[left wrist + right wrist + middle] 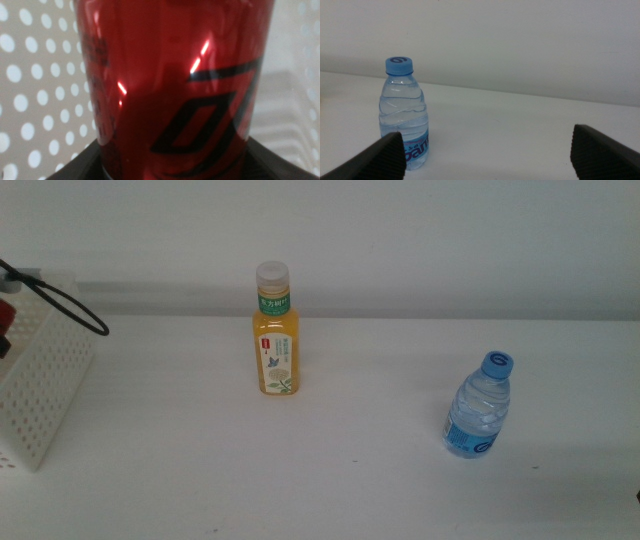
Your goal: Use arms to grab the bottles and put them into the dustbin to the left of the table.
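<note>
Two bottles stand upright on the table (380, 480), well apart: the yellow juice bottle (275, 340) toward the far middle, the small water bottle (480, 412) to the right and nearer. Red soda can (175, 85) fills the left wrist view, perforated white walls of the dustbin (45, 395) close behind it; the can seems to be inside or just over the bin at the table's left edge. Left gripper (175, 160) shows only dark jaw bases on either side of the can's lower body, so it looks clamped on the can. Can likely light, smooth, glossy and easily dented: a mid-body pinch suits it, moderate squeeze. Right gripper (487, 155) sits well above the table, jaws spread wide with nothing between them, the water bottle just off one jaw rather than centred. Water bottle appears thin-walled and full, so soft but fairly heavy; best taken across the labelled lower body, below the ribbed shoulder. Juice bottle looks stiffer; grip the straight labelled section.
</note>
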Robot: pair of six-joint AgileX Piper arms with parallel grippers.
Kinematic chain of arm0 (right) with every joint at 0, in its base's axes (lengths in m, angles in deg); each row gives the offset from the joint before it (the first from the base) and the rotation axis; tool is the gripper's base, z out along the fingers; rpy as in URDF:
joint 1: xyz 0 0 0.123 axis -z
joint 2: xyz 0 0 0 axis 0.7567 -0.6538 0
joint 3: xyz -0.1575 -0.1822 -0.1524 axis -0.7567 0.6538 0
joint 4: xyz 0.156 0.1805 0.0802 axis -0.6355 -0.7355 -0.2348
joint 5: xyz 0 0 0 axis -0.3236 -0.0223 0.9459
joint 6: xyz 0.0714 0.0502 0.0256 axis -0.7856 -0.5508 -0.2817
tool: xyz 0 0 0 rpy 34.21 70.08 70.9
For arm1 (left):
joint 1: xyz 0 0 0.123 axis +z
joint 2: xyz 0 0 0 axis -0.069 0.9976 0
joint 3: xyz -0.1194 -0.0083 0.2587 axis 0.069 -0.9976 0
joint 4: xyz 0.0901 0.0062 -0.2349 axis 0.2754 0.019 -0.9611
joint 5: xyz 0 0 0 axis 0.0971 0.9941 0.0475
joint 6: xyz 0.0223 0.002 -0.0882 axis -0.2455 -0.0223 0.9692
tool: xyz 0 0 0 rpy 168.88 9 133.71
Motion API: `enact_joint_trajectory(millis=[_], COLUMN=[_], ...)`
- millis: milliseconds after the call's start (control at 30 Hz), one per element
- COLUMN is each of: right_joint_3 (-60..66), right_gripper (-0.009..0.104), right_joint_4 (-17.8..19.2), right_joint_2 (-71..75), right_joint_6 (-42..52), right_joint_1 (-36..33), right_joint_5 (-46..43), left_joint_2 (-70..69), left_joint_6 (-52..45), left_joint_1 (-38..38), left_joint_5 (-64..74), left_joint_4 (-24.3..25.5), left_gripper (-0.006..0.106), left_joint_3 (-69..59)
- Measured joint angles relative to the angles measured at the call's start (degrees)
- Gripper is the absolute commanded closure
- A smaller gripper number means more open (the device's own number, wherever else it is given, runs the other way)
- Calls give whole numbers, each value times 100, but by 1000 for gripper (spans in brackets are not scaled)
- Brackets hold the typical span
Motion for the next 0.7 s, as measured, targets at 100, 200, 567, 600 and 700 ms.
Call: enact_joint_trajectory(millis=[100,200,567,600,700], right_joint_3=[0,0,0,0,0], right_gripper=[7,7,7,7,7], right_joint_4=[0,0,0,0,0], right_joint_2=[0,0,0,0,0], right_joint_6=[0,0,0,0,0], right_joint_1=[0,0,0,0,0], right_joint_5=[0,0,0,0,0], left_joint_2=[0,0,-214,-314,-690], left_joint_6=[87,114,184,233,411], left_joint_1=[0,0,-11,-27,-124], left_joint_5=[0,0,190,235,401], left_joint_4=[150,258,304,304,276], left_gripper=[63,35,7,7,7], left_joint_3=[0,0,41,41,41])
